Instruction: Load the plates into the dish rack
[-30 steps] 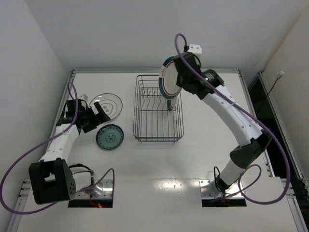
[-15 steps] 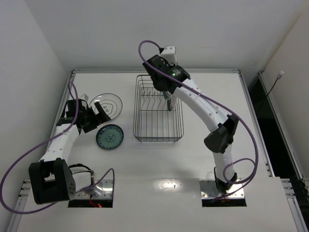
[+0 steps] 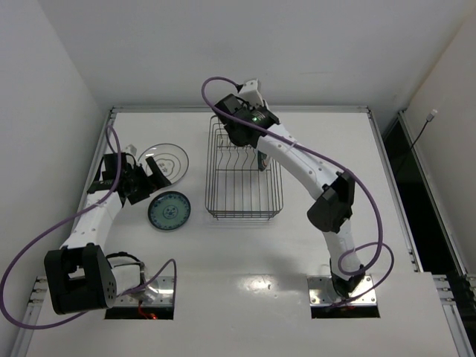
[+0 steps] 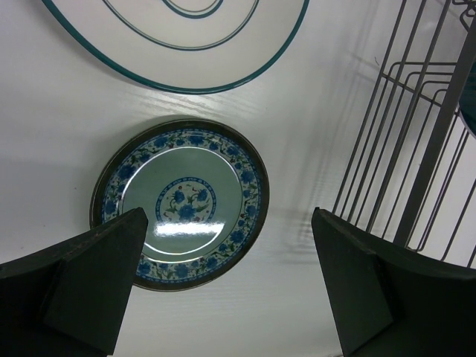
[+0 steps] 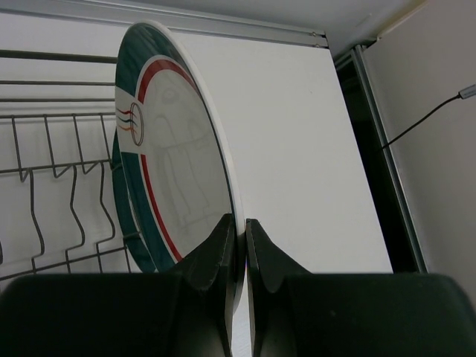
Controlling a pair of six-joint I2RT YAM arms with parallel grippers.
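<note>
Right gripper (image 5: 240,223) holds a banded plate on edge at the dish rack (image 3: 243,215), while the left gripper (image 4: 228,216) hangs open over the plates on the table (image 3: 349,141)

The right gripper's fingers are pinched tight on the rim of the white plate with green and red bands (image 5: 178,171), which stands upright beside the rack's wire prongs at its far end; whether it sits between the prongs cannot be told. Another plate (image 3: 260,159) stands on edge inside the rack, towards its right side. The left gripper's jaws are spread wide, holding nothing, above the teal patterned plate (image 4: 178,201), which lies flat just left of the rack. The white plate with dark rings (image 4: 186,44) lies flat just beyond it
</note>
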